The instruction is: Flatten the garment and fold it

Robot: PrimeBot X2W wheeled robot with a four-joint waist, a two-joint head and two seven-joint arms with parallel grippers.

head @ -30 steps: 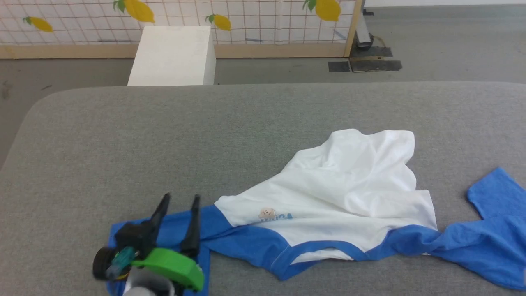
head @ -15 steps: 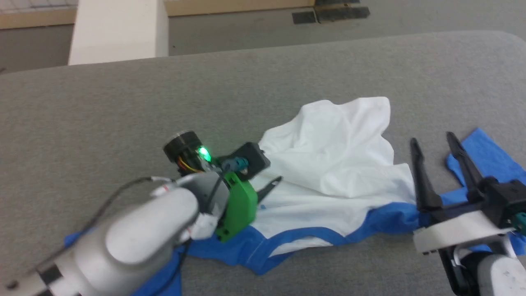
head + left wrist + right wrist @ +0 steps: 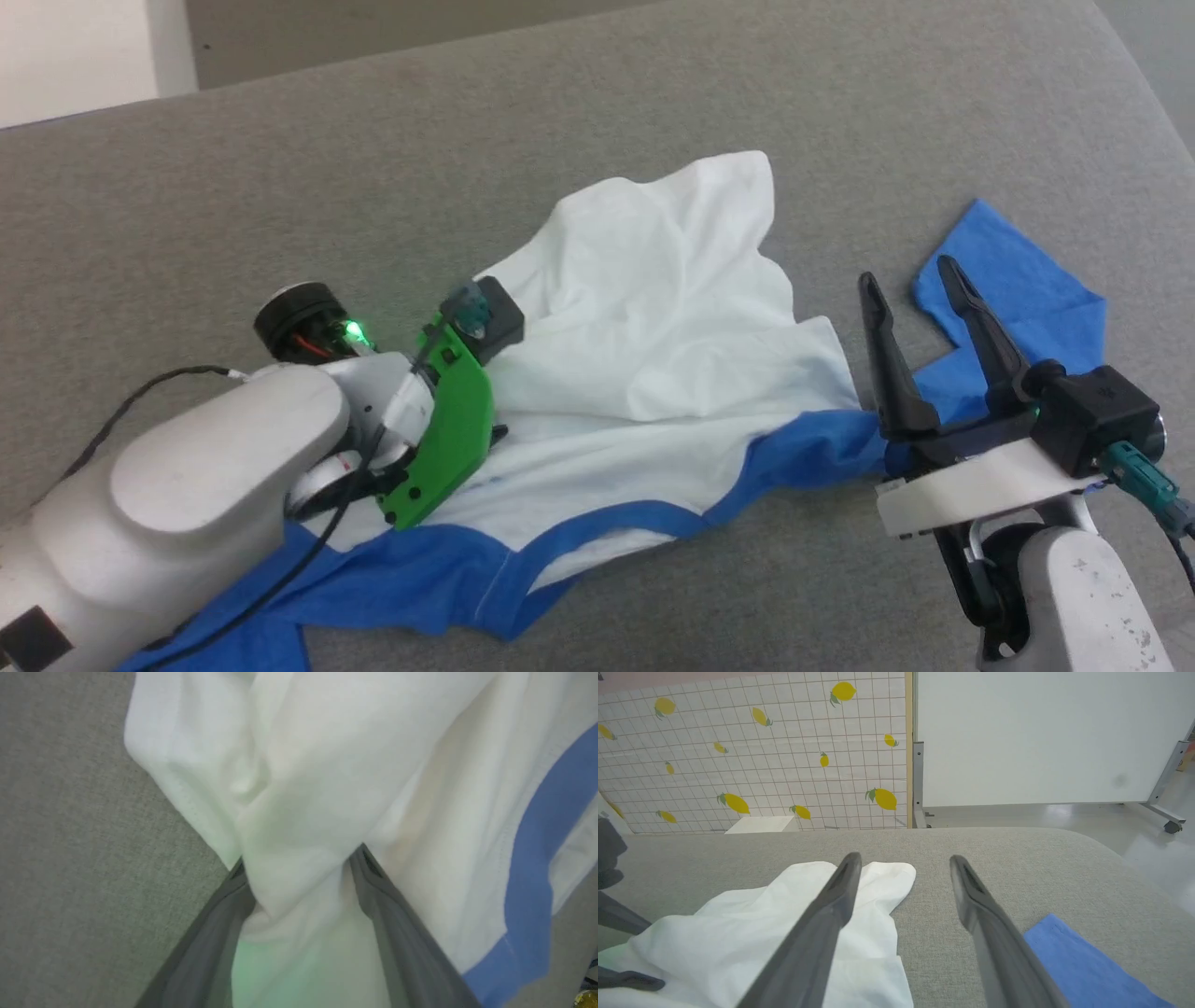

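White and blue, the garment point(image 3: 653, 308) lies crumpled toward the table's point(image 3: 280, 187) front edge, not yet flattened or folded. The left gripper point(image 3: 299, 858) has its fingers wide around a white bunch. The right gripper point(image 3: 907, 271) has its fingers wide and empty.

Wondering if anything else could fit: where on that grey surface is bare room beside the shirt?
Widest bare stretch: the grey surface beyond the garment, up to the far edge. Another lies to the left of the left arm. Crowded: the middle, with the left claw in the white cloth, and the right claw beside the blue sleeve.
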